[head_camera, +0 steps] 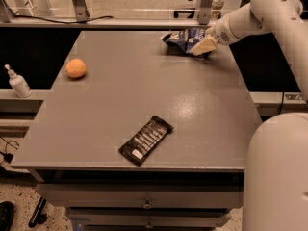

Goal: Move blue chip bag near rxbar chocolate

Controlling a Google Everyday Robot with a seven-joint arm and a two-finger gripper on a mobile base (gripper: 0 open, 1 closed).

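The blue chip bag lies wrinkled at the far right of the grey table, near its back edge. The rxbar chocolate, a flat black bar with white text, lies near the front edge, slightly right of centre. My gripper reaches in from the right on a white arm and sits at the bag's right end, low over it and touching or nearly touching it.
An orange fruit sits at the table's left side. A small white bottle stands on a ledge left of the table. The white arm's body fills the lower right. Drawers run under the front edge.
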